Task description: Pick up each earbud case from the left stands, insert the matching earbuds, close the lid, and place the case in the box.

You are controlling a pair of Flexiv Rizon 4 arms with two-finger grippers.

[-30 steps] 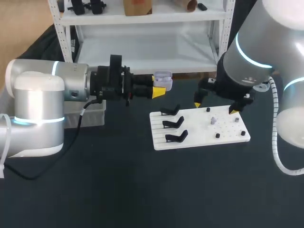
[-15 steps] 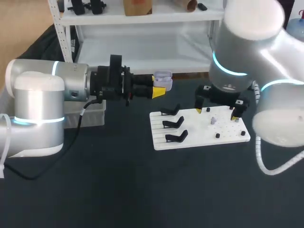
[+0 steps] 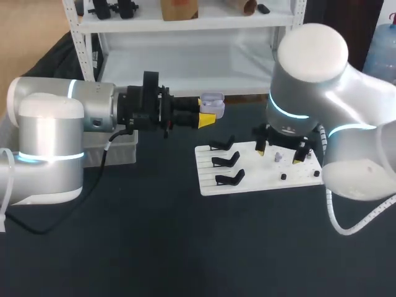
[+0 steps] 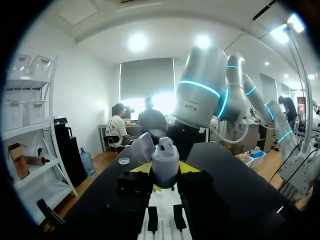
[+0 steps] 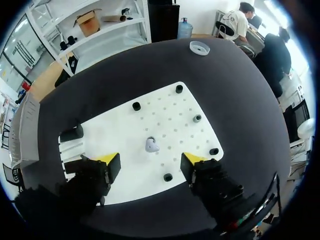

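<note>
Black cloth covers the table (image 3: 154, 247). A white pegboard (image 3: 247, 184) lies on it, directly beneath my right gripper (image 3: 278, 151).

Left gripper (image 4: 165, 172): clamped on the earbud case (image 4: 165, 162), one yellow tip on each side of it. The case is pale lavender and held up off the table. Its lid (image 4: 142, 147) is hinged open and tilts off to one side of the fingers. Below and ahead of this gripper I see the slotted end of the board.

Right gripper: fingers spread wide and gripping nothing, pointing down at the board. One loose earbud (image 5: 151, 145) lies on the board in the gap between the two yellow tips, slightly ahead of them. I can't tell whether the tips touch the board. Neither tip touches the earbud. Small black pegs (image 5: 136, 106) dot the board further ahead of the fingers and out to either side.

Three black stands (image 3: 226, 162) sit in a row on the board's end towards the left gripper, all bare.

A grey box (image 3: 120, 148) sits on the table under my left arm, well back from that gripper's tips.
</note>
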